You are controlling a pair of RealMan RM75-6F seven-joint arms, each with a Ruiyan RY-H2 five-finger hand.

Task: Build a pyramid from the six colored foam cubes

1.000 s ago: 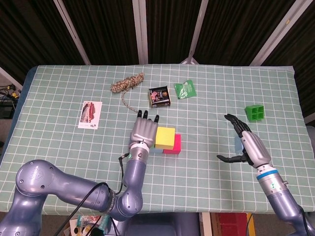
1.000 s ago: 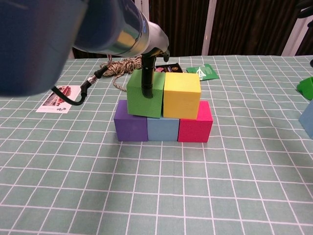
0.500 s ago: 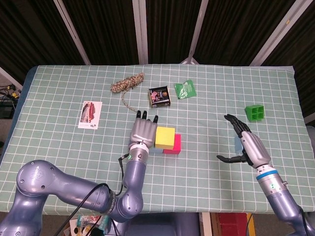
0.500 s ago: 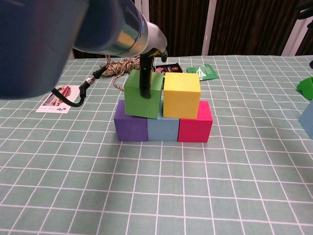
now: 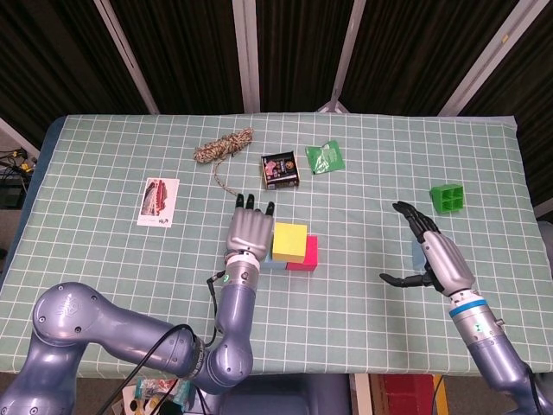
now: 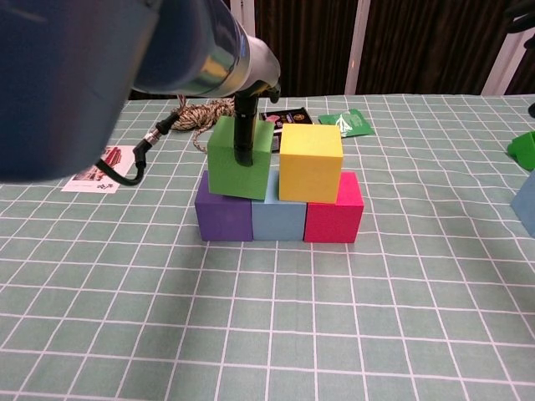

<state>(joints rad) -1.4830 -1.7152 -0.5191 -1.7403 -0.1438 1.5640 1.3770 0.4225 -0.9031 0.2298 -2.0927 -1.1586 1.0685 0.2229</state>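
Nearest the robot, the bottom row sits on the checked table [image 6: 267, 334]: purple cube [image 6: 224, 219] on the left, light blue cube [image 6: 279, 221] in the middle, pink cube [image 6: 333, 210] on the right, all three touching side by side. One level up, the yellow cube [image 6: 310, 162] rests squarely over the seam between light blue and pink.

Now the action: the left hand [image 5: 248, 232] holds the green cube [image 6: 240, 158], a dark finger running down its near face in the chest view, and the cube is sliding left. Over the last second it has drifted away from the yellow cube, so a narrow gap opens between them where they were touching, and it now hangs tilted, its left edge still over the purple cube below. From overhead the hand covers the green cube completely, so how the fingers [image 5: 249, 204] wrap it I cannot tell beyond that one visible finger. To my eye that means the second row is not settled; green wants to come back right, flat over the purple and light blue seam, snug against yellow.

Off to the right, the right hand [image 5: 432, 251] hovers with fingers spread wide, holding nothing, high over the blue cube [image 5: 418, 253], which I take to be the capstone waiting its turn.

Farther back lie a printed card [image 5: 158, 201], a coil of twine [image 5: 223, 147], a small black box [image 5: 279, 170], a green packet [image 5: 325, 157] and a green tray [image 5: 448, 199].
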